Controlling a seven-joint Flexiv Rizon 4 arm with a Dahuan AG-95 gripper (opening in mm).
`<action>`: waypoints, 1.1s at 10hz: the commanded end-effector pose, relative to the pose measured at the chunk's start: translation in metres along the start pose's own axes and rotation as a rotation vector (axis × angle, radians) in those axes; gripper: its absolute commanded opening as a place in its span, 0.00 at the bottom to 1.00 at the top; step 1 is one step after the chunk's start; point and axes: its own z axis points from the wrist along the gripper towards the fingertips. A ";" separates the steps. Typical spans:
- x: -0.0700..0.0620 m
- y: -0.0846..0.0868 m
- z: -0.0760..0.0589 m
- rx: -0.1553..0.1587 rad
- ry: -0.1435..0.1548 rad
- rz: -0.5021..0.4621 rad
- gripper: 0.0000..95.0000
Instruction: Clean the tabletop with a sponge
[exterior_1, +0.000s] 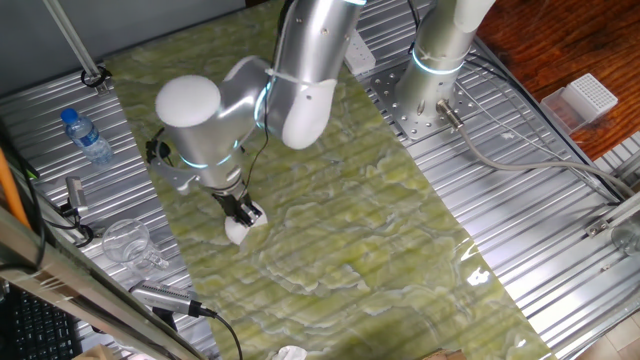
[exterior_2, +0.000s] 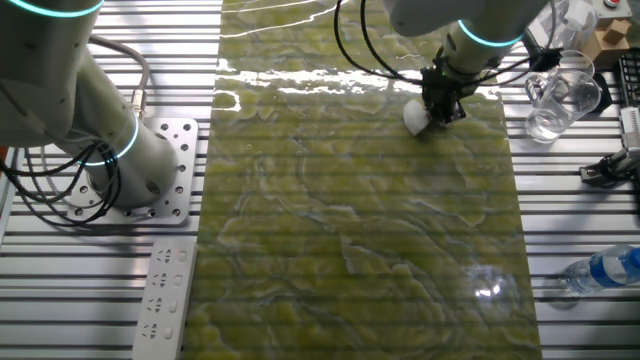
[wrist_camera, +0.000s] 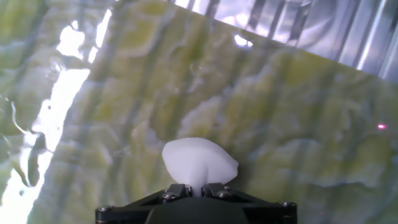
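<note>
One item is in my grasp: the sponge (wrist_camera: 199, 163), a small white soft block, pinched between my two fingers so that it bulges out past the tips. My gripper (wrist_camera: 196, 189) is pressed in on it, the jaws nearly meeting at the sponge's base in the hand view.

Position: the sponge (exterior_1: 240, 229) sits down against the tabletop (exterior_1: 400, 250), the glossy yellow-green sheet with pale wavy veins. In one fixed view it is near the sheet's left edge, with my gripper (exterior_1: 243, 214) directly above it, tilted slightly. In the other fixed view the sponge (exterior_2: 416, 118) lies near the right edge of the tabletop (exterior_2: 350, 230), toward the far end, with my gripper (exterior_2: 437, 106) on it. Whether the sponge presses firmly or only rests on the surface, I cannot tell.

Surface condition: bright glare streaks the tabletop (wrist_camera: 298, 112) at the left of the hand view and along the far end in the other fixed view.

Surroundings, on the ribbed metal panels (exterior_1: 520, 200) flanking the sheet: a clear glass pitcher (exterior_2: 562, 95) just beside the sheet's edge near my gripper; a plastic water bottle (exterior_1: 86, 135) well apart; a white power strip (exterior_2: 163, 298) on the opposite side; and a second arm's base (exterior_1: 438, 60) on its mounting plate.
</note>
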 end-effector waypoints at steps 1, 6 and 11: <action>-0.004 0.010 -0.001 -0.018 -0.004 0.033 0.00; -0.016 0.058 0.004 -0.013 0.005 0.074 0.00; -0.003 0.094 0.007 -0.060 0.011 0.124 0.00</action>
